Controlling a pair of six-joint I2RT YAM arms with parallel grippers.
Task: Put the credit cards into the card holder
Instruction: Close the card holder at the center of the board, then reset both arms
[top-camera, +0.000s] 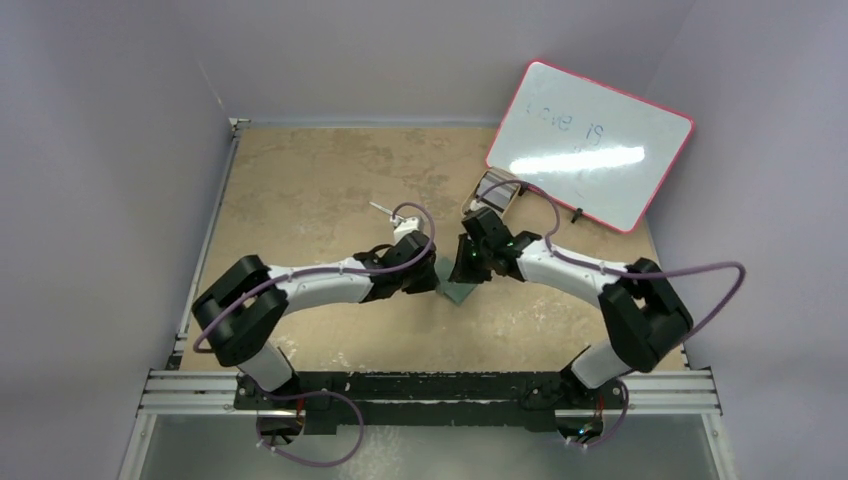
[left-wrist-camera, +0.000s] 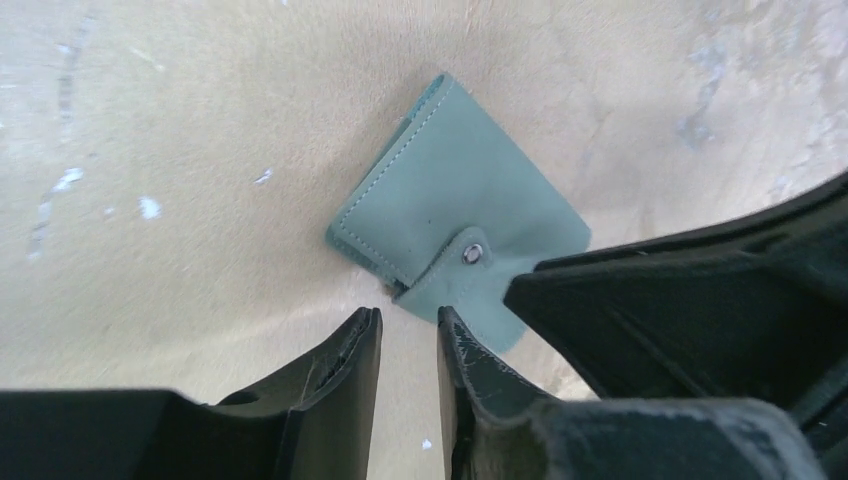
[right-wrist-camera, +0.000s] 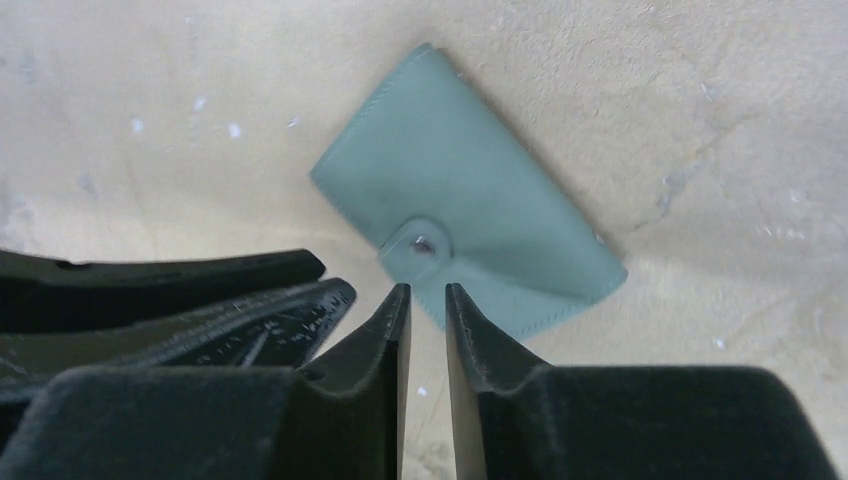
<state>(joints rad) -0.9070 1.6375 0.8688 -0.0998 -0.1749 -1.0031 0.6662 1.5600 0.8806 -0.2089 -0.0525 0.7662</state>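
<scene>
The card holder (top-camera: 458, 291) lies flat on the tan table between the two grippers. It is a grey-green wallet (left-wrist-camera: 455, 190), folded shut, with its flap fastened by a metal snap (left-wrist-camera: 473, 254). My left gripper (left-wrist-camera: 410, 315) hovers just off the wallet's flap corner, its jaws a little apart with only table showing between them. My right gripper (right-wrist-camera: 427, 290) faces the same wallet (right-wrist-camera: 470, 200) from the other side, jaws narrowly open and empty. The fingertips of the two grippers nearly meet over the wallet's near corner. Credit cards are in view in a small tray at the back right.
A pink-edged whiteboard (top-camera: 590, 145) leans at the back right, with a small tray (top-camera: 497, 190) in front of it. A thin white stick-like item (top-camera: 383, 209) lies behind the left arm. Walls close the table's left and back edges.
</scene>
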